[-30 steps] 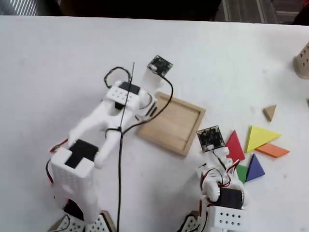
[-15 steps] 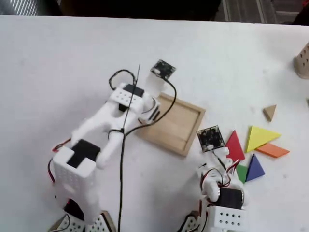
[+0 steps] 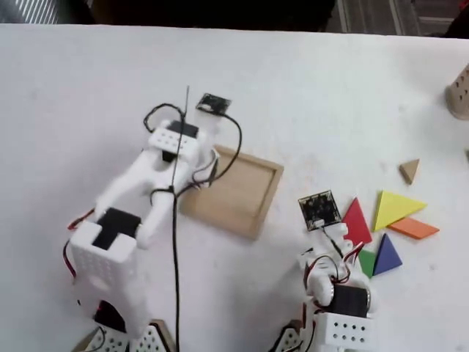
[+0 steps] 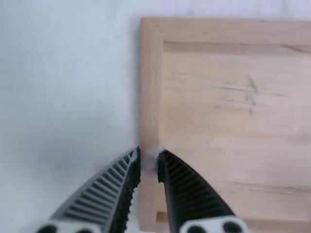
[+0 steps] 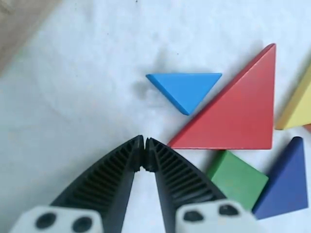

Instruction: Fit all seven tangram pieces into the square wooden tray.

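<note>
Grip on the rim: the left gripper was clamped across one raised side wall of the square wooden tray, one finger outside on the white table and one inside on the tray floor. The tray lay empty at the centre of the high view, turned at an angle.

At lower right of that view the right gripper had its fingers pressed together on nothing. It hung just short of a small light blue triangle and the large red triangle. Near these lay the green square, the dark blue triangle, the yellow triangle and the orange parallelogram. A small bare-wood triangle sat apart, farther up the frame. All seven pieces were still outside the tray.

The tray looked stiff and light, and its narrow rim seemed the only place to pinch. Held at one side only, it would probably slide or swing rather than lift level. The pieces looked thin, rigid and light, with smooth painted faces that might slip. Each was likely best taken across two side edges, near its middle, with the fingers low to the table. The red and green pieces lay close together, leaving little room for a finger between them.

No brand, label or writing could be read on the tray or the pieces.
</note>
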Controlling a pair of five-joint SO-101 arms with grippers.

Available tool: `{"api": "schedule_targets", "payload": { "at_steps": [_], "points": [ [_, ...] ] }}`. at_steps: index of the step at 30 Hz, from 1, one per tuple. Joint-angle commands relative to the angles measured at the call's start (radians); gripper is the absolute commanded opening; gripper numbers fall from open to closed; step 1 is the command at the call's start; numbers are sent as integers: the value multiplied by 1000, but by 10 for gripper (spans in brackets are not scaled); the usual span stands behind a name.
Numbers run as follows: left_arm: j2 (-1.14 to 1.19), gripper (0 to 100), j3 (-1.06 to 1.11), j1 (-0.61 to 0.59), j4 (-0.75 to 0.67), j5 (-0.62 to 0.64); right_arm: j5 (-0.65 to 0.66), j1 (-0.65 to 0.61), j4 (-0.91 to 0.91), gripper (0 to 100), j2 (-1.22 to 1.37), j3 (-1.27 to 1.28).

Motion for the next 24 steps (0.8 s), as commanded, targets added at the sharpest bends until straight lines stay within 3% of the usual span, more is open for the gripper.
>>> {"api": "schedule_targets", "payload": {
  "at_steps": [1,5,13,16,24],
  "points": [
    [28,22,-9,-130,78,12,8,4,-21,18,2,0],
    [28,22,-8,-231,80,14,9,5,-21,18,2,0],
    [28,24,-11,-265,60,18,9,5,-21,18,2,0],
    [27,28,-11,-320,15,103,9,5,-21,18,2,0],
    [-82,211,83,-321,-17,222,11,5,-21,18,2,0]
  ]
}}
